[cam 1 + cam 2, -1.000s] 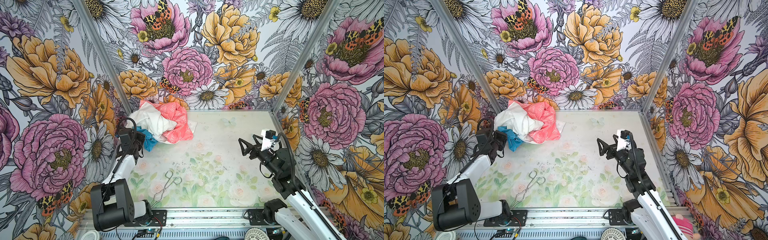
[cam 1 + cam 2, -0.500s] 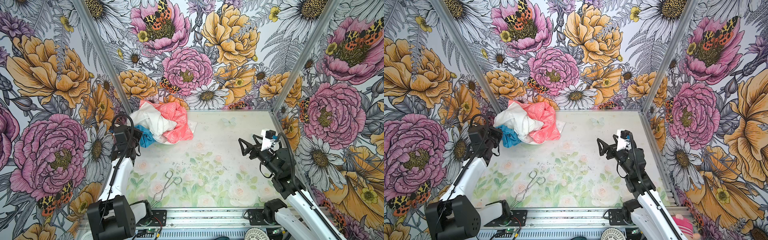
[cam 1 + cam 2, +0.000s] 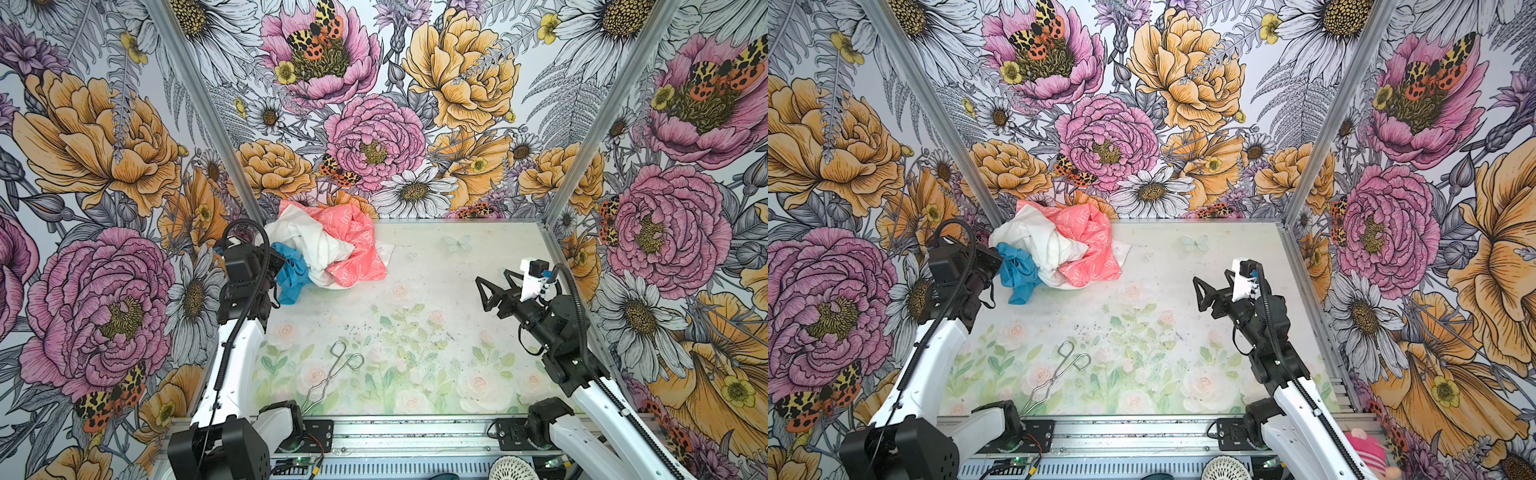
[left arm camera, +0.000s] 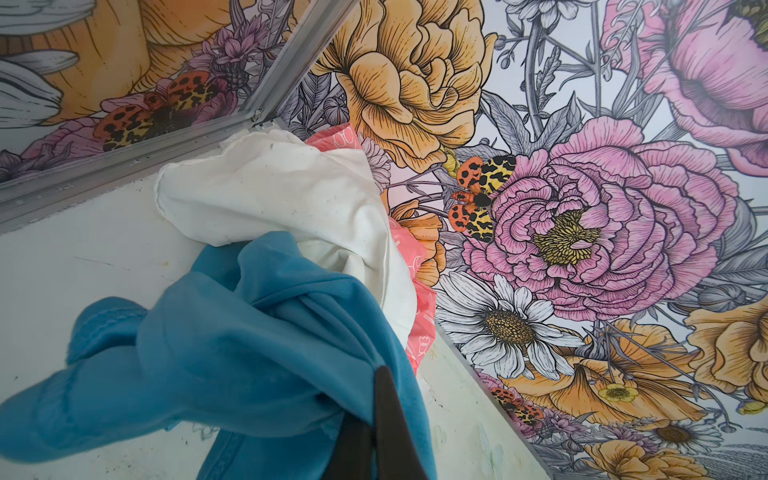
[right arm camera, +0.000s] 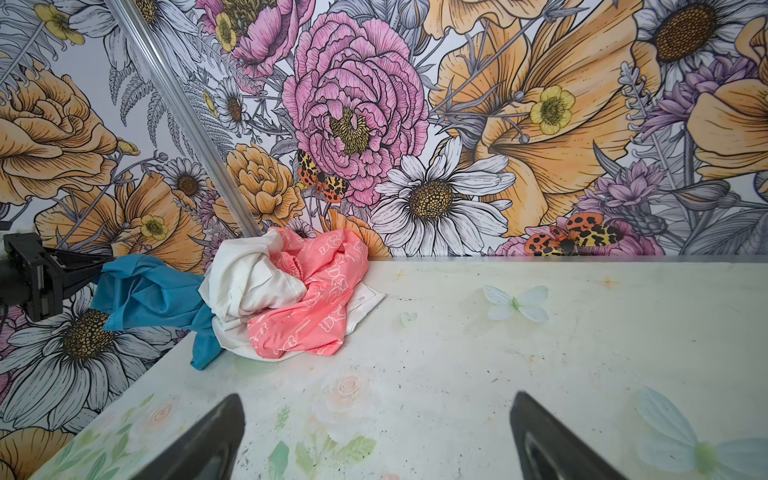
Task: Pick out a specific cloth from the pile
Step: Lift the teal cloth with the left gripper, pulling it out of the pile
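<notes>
The cloth [image 3: 293, 272] [image 3: 1019, 272] is turquoise-blue and bunched at the left edge of the pile. My left gripper [image 3: 276, 259] [image 4: 380, 374] is shut on a fold of it, holding that part above the table. In the right wrist view the cloth [image 5: 149, 295] stretches from the left gripper [image 5: 93, 270] to under the white cloth [image 5: 249, 282], with a tail down on the table. The pile sits in the back left corner: white cloth [image 3: 307, 241] and coral-pink printed cloth [image 3: 357, 249]. My right gripper [image 3: 484, 293] [image 5: 376, 436] hovers open and empty over the right side.
Metal tongs [image 3: 332, 374] [image 3: 1059, 374] lie on the floral table mat near the front, left of centre. Flowered walls close in the back and both sides, with a metal corner post [image 3: 216, 137] just behind the pile. A metal rail [image 3: 415, 436] runs along the front edge.
My left arm has risen with the blue cloth in its grip, pulling the cloth a little up from the pile. The right arm has not moved.
</notes>
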`<state>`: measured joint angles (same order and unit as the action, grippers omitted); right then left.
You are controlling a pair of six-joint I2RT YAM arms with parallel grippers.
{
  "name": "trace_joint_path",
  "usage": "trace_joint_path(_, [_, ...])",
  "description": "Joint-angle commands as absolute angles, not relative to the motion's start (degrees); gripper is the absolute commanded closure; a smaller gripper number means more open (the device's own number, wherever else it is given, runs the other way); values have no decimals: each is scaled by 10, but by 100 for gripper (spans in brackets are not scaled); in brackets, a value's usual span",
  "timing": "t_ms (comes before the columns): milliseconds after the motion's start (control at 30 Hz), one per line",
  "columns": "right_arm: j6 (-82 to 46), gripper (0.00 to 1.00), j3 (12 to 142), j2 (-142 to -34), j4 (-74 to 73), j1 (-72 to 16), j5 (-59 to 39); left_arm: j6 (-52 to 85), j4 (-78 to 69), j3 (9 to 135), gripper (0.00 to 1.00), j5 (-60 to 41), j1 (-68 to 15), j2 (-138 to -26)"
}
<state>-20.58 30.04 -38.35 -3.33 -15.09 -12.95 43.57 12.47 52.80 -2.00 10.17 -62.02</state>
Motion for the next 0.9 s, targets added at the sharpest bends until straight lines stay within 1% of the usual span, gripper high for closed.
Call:
trace_joint_path(0, [-212,1,305,-386,-47,-154,-138,405,122,562,100,4,96,-596])
trace_joint_path(400, [-216,1,301,-389,-50,-155,-143,378,147,595,100,22,95,-564])
trace_joint_path(867, [-216,0,298,-392,-51,-155,-145,337,171,649,100,40,92,-551])
